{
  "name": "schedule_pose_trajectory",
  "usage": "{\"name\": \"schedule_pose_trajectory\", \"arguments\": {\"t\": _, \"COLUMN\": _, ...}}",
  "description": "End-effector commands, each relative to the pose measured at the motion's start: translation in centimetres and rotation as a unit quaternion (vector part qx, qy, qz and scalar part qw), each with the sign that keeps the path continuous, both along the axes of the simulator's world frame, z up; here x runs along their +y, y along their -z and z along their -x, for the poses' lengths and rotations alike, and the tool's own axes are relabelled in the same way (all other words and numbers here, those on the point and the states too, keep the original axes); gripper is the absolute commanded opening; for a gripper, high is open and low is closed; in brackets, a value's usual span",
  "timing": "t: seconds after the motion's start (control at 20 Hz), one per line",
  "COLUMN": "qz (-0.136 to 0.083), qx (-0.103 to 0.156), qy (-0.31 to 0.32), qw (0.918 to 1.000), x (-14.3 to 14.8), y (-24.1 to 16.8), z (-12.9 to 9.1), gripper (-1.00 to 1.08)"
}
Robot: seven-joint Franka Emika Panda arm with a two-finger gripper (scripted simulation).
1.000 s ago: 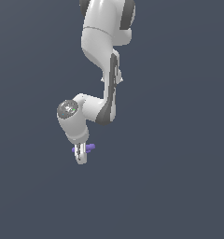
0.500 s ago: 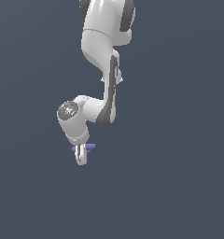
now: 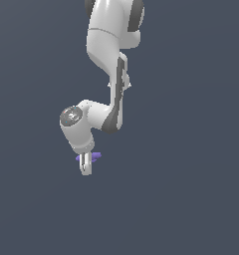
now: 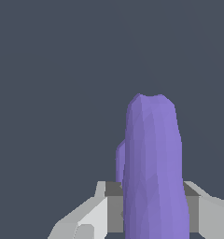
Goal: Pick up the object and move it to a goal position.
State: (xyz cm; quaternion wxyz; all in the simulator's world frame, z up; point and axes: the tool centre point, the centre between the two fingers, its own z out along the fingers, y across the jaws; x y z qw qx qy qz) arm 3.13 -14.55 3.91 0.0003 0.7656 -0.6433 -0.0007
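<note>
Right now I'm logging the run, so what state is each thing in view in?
purple object: held in the tool, both ends sticking out past the fingers, off any surface.
tool: shut on the purple object, pointing down.
arm: bent at the elbow, reaching down from the exterior view's top.

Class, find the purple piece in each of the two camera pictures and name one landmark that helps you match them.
Exterior view: the purple piece shows as a small sliver at the claw, low and toward the exterior view's left, sticking out on both sides of the white fingers.
Wrist view: the purple piece fills the foreground as a tall rounded column, between the claw's grey-white fingers.
Shared landmark: the white claw fingers around it.
</note>
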Motion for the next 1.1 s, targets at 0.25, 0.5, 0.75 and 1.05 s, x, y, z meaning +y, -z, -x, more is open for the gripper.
{"name": "schedule_pose_trajectory", "arguments": {"t": 0.25, "qz": 0.000, "qx": -0.001, "qy": 0.001, "qw": 1.0000, "x": -1.3, "y": -4.0, "z": 0.4, "gripper": -1.00}}
{"name": "schedule_pose_trajectory", "arguments": {"t": 0.5, "qz": 0.000, "qx": -0.001, "qy": 0.001, "qw": 1.0000, "x": -2.9, "y": -8.9, "z": 0.9, "gripper": -1.00}}
{"name": "schedule_pose_trajectory", "arguments": {"t": 0.75, "qz": 0.000, "qx": -0.001, "qy": 0.001, "qw": 1.0000, "x": -4.8, "y": -14.6, "z": 1.3, "gripper": -1.00}}
{"name": "schedule_pose_trajectory", "arguments": {"t": 1.05, "qz": 0.000, "qx": 0.000, "qy": 0.001, "qw": 1.0000, "x": -6.8, "y": -20.4, "z": 1.7, "gripper": -1.00}}
